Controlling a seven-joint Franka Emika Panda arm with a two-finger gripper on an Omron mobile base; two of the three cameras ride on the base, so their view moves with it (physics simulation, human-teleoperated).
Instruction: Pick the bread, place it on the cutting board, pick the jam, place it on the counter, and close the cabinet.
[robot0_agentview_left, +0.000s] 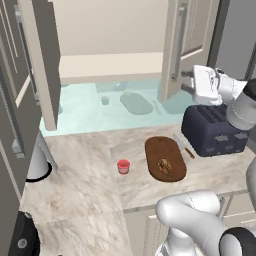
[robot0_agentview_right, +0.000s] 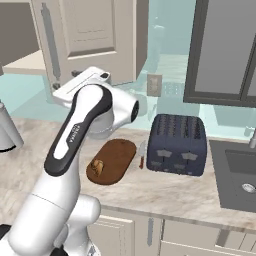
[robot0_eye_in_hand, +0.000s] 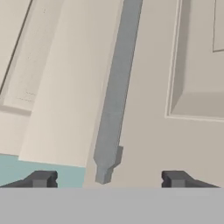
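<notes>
Right now your end effector (robot0_eye_in_hand: 107, 179) is up at the right-hand door of the cabinet (robot0_agentview_left: 192, 30), fingers spread wide and holding nothing. From the hand camera you see the two dark fingertips (robot0_eye_in_hand: 41, 178) set well apart, with the lower end of the door's vertical metal handle (robot0_eye_in_hand: 114, 96) between them; the handle touches neither tip. From the left base camera the white hand (robot0_agentview_left: 207, 85) sits just beside that open door's edge, above the dark navy toaster (robot0_agentview_left: 215, 131). Both cabinet doors stand open, and you can see the cream shelf (robot0_agentview_left: 110, 65) inside.

Down on the table (robot0_agentview_left: 80, 170), the bread (robot0_agentview_left: 164, 166) lies on the cutting board (robot0_agentview_left: 165, 158), toward the near end of the oval slab. You can check it in the right base view too: the bread (robot0_agentview_right: 97, 165) rests on the board (robot0_agentview_right: 113, 160), left of the toaster (robot0_agentview_right: 177, 144). A knife (robot0_agentview_left: 184, 146) lies between board and toaster.

The jam (robot0_agentview_left: 123, 166) stands upright on the table just left of the board, apart from it. To the right of the toaster you have a sink (robot0_agentview_right: 237, 175) set into the table, and behind everything the pale teal backsplash (robot0_agentview_left: 100, 107)
</notes>
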